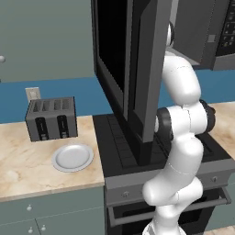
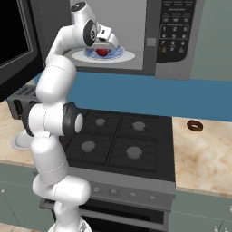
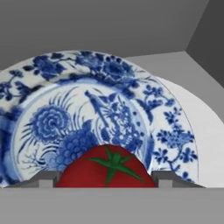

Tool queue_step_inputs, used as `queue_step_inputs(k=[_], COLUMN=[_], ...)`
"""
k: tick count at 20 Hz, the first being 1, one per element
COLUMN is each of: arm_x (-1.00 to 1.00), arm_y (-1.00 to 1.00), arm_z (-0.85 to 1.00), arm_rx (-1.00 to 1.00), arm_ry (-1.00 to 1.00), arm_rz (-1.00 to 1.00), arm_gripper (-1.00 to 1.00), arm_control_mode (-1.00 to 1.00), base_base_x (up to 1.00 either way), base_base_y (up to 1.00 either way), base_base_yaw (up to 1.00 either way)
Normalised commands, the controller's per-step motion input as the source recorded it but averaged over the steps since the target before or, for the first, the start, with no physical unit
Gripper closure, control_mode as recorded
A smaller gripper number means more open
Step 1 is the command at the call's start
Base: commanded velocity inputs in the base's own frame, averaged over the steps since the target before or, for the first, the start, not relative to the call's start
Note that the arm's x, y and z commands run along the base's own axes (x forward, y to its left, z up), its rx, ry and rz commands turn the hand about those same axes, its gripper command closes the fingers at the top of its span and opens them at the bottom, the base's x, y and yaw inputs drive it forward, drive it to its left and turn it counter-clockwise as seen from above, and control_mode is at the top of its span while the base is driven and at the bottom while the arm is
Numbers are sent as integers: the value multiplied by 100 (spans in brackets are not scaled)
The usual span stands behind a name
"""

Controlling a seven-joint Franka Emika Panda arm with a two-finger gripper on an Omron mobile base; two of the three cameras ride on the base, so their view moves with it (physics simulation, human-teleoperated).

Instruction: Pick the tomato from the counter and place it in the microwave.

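Note:
The tomato point(image 3: 107, 170) is a glossy red round fruit with a green stem. It sits between my fingertips just over a blue-patterned plate point(image 3: 109, 87) that lies on the microwave's white turntable point(image 3: 197, 131). My gripper point(image 2: 103, 49) reaches inside the grey microwave point(image 2: 149, 27) and is shut on the tomato point(image 2: 103, 52). The fingers point(image 3: 168, 178) press both its sides. The microwave's tall dark door point(image 1: 133, 69) stands wide open. The beige counter point(image 2: 204, 154) lies below.
The open door hangs over the left part of the black stovetop point(image 2: 118, 140). A grey toaster point(image 1: 50, 118) and a white plate point(image 1: 72, 157) stand on the left counter. A dark donut point(image 2: 195, 125) lies on the right counter. The keypad panel point(image 2: 176, 29) is right of the cavity.

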Motion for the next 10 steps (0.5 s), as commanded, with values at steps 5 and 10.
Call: queue_step_inputs(k=[5,10], arm_x=[6,3], arm_y=[0,0], arm_z=[-25,-7], arm_rx=[6,5], arm_ry=[-2,-5], arm_rz=[2,3], arm_gripper=[100,100], arm_control_mode=[-100,-100], base_base_x=[0,0], base_base_y=[0,0], base_base_yaw=[0,0])
